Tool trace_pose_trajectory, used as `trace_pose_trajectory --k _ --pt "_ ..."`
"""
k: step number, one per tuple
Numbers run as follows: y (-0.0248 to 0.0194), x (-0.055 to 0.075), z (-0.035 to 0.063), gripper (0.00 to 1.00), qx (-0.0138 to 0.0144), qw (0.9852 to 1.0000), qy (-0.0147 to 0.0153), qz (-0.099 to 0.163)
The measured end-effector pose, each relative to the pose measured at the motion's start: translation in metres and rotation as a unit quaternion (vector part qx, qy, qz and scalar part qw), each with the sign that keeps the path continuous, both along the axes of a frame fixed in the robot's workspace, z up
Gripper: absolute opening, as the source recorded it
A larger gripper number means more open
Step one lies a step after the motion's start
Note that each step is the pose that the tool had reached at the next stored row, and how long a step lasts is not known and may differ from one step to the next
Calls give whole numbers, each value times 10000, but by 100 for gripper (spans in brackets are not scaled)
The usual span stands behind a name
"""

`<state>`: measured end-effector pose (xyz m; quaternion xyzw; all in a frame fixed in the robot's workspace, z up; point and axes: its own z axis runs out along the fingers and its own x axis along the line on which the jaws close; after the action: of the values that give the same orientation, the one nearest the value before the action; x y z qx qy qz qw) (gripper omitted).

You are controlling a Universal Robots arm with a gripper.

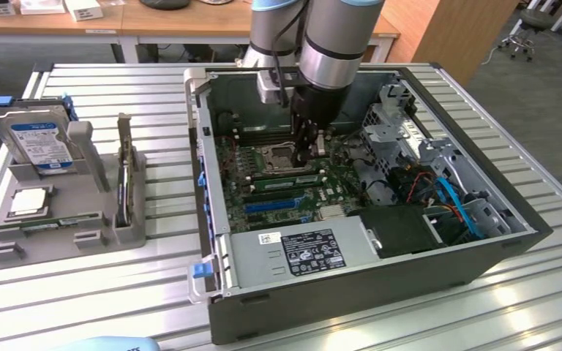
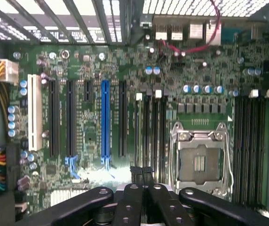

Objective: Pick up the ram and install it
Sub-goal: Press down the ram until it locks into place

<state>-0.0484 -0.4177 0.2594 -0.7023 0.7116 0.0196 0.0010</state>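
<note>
My gripper (image 1: 307,157) reaches down into the open computer case (image 1: 359,300), beside the empty processor socket (image 1: 279,157). In the wrist view its black fingertips (image 2: 135,170) are pressed together, and the gripper (image 2: 141,170) is shut just above a bank of black memory slots (image 2: 155,127). A thin bluish-grey edge, the ram (image 2: 138,132) seen edge-on, runs from the fingertips along the slot nearest the expansion slots. Whether it is seated in that slot is unclear. The silver socket frame (image 2: 200,160) lies right beside these slots.
A second bank of memory slots (image 2: 249,141) sits past the socket. On the exterior view's left, a grey holder (image 1: 91,190) carries a hard drive (image 1: 39,142), a square silver processor chip (image 1: 29,201) and a thin green strip (image 1: 61,222). The power supply (image 1: 301,252) and cables crowd the case.
</note>
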Motion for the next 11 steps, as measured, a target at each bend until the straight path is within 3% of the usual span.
trace_pose_trajectory --k 11 --pt "0 56 0 10 0 10000 0 0"
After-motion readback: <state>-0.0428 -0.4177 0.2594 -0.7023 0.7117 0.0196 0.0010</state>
